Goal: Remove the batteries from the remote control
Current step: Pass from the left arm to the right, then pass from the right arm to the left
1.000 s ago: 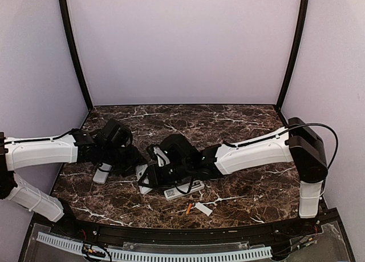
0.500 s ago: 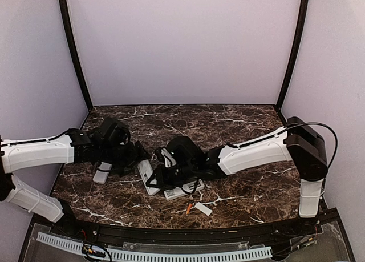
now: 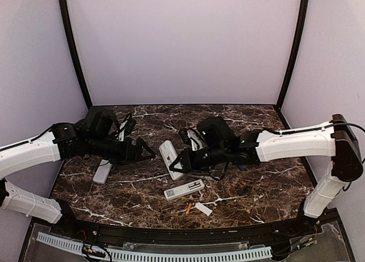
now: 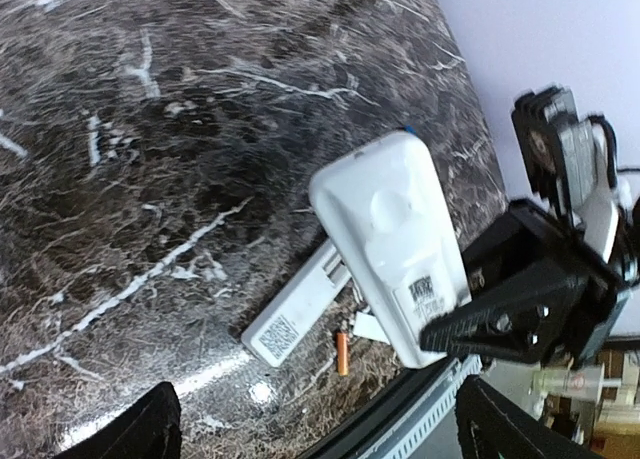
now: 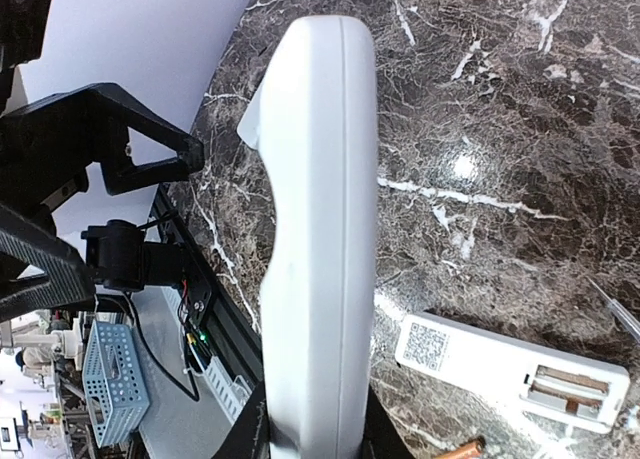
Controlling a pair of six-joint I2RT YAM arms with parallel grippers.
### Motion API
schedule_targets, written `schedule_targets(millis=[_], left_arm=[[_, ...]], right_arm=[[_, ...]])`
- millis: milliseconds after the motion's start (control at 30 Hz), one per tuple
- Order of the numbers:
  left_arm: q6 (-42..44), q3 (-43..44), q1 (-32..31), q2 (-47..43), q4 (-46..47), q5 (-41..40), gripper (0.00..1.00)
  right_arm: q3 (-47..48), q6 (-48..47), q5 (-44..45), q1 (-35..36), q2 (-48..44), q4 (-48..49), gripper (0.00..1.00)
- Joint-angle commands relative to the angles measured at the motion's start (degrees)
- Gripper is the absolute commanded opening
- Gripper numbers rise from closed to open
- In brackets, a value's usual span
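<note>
The right gripper [image 3: 181, 161] is clamped on a white plastic remote control [image 3: 168, 153], held clear of the dark marble surface [image 3: 256, 188], probably so its back faces the left gripper [image 3: 145, 151], whose jaws stand wide apart and empty. One small orange battery [image 3: 188, 208] lies on the surface near the front edge.

The bottom edge crops an orange battery [image 5: 465, 448]

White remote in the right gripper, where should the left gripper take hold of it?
Probably the free rounded end of the white remote, fingers across its long edges, coming from the robot's left. The right gripper clamps the labelled end, and the open left gripper faces its back.
</note>
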Motion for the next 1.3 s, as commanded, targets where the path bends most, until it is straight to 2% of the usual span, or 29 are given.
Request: schedule_targets(millis=[0,267,467,600,767,867,1067,1167,1267], left_arm=[[13.18,2.75,0.07,-2.22,-0.18,14.42,0.94],[15.07,2.04,-0.17,-2.22,5.90,30.84,0.94],[13.01,1.53,-0.65,-1.73,10.44,38.13,0.94],[13.47,1.51,-0.68,-0.92,9.84,39.42,0.87],[13.53,1.07,-0.74,0.07,9.38,39.86,0.83],[12.38,0.53,-1.00,-0.03,11.60,40.87,0.71],[10.87,-0.25,-1.18,0.30,13.49,42.33,0.55],[10.82,-0.50,-1.26,0.50,13.49,43.03,0.51],[10.99,-0.99,-1.37,0.67,13.28,43.53,0.51]], right_arm=[[-1.01,-7.99,-4.25,-1.06,-5.53,-6.54,0.00],[0.21,-15.46,-22.91,-1.06,-10.96,-8.38,0.00],[2.40,-17.28,-29.46,-1.03,-10.23,-10.51,0.00],[4.25,-17.96,-32.78,-0.77,-9.21,-11.30,0.00],[5.52,-17.99,-35.72,-0.35,-7.88,-11.19,0.00],[5.82,-17.97,-36.79,-0.20,-6.90,-11.37,0.00],[6.25,-18.04,-37.47,0.03,-5.60,-11.44,0.00],[6.35,-17.99,-37.43,0.04,-5.49,-11.31,0.00],[6.43,-18.00,-37.59,0.05,-5.36,-11.24,0.00]])
